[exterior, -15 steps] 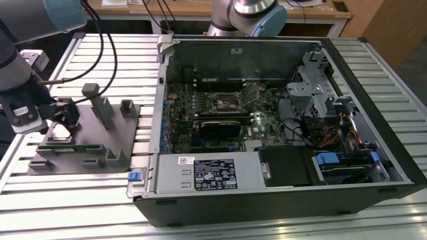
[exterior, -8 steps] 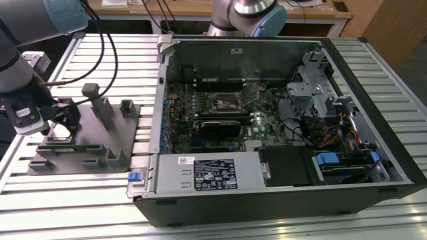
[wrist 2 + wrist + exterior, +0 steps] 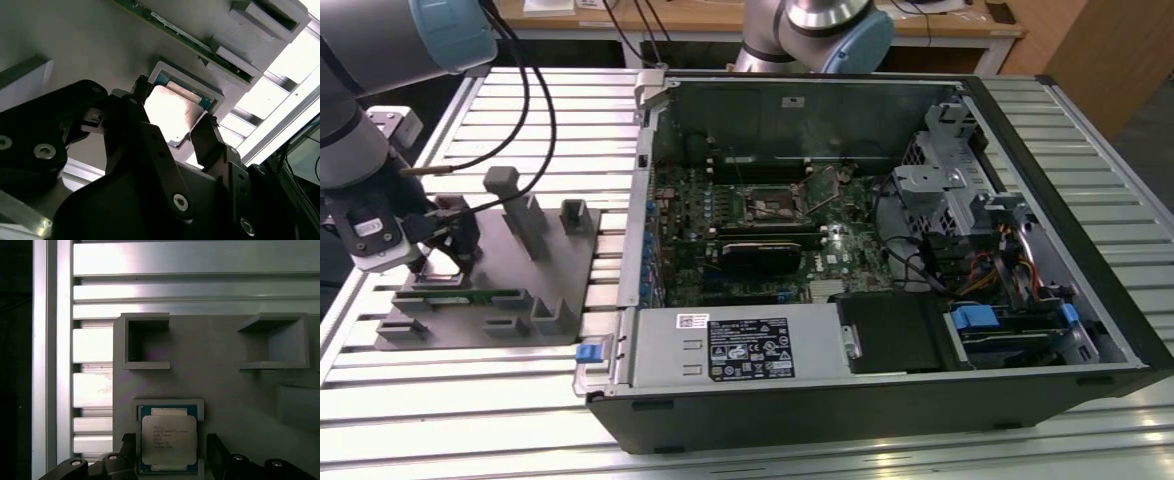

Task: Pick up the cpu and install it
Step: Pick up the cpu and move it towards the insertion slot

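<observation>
Exterior view: I see the black two-fingered gripper (image 3: 438,238) low over a flat grey fixture plate (image 3: 480,305) at the exterior view's left. The plate lies on the slatted aluminium table (image 3: 854,452), beside an open black computer case (image 3: 1067,150) at the exterior view's right. The motherboard's square socket (image 3: 767,205) lies inside the case, well apart from the gripper.

Both wrist views: the small flat square cpu (image 3: 168,440) (image 3: 170,112), with a silvery metal top and a thin darker rim, lies flat in a shallow grey framed pocket (image 3: 169,404) of the plate. The gripper (image 3: 170,445) (image 3: 175,107) straddles it, fingers (image 3: 216,452) apart, one on each side. I note a narrow gap between each finger and the chip's edge. A long green memory stick (image 3: 190,36) lies on the plate near the pocket.
</observation>
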You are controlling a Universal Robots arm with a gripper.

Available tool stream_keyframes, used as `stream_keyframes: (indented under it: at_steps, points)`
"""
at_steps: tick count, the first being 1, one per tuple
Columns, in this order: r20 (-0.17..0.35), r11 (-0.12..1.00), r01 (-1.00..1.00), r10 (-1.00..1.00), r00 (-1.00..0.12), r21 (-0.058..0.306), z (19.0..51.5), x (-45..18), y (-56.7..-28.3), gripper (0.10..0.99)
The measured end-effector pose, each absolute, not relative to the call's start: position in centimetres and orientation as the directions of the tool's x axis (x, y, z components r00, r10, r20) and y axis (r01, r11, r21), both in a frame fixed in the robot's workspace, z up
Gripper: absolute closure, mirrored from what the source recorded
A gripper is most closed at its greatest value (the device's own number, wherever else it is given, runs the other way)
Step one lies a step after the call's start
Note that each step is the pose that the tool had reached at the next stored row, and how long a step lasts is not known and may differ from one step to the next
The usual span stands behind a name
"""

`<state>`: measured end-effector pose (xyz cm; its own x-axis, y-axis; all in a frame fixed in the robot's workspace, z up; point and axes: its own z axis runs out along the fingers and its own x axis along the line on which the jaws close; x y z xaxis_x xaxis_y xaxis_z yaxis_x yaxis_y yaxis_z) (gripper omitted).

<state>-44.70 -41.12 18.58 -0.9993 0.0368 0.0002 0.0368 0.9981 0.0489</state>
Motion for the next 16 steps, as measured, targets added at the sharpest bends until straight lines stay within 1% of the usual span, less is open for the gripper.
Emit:
stream_keyframes:
  at_steps: [1,2,15,16]
  points:
    - [0.000,0.998,0.037,0.037,-0.999,0.049,18.54,-44.70,-41.11,0.400]
    - [0.000,0.998,0.037,0.037,-0.999,0.049,18.51,-44.70,-41.09,0.467]
    - [0.000,0.998,0.037,0.037,-0.999,0.049,18.50,-44.71,-41.03,0.467]
    - [-0.001,0.998,0.037,0.037,-0.999,0.049,18.50,-44.72,-41.03,0.451]
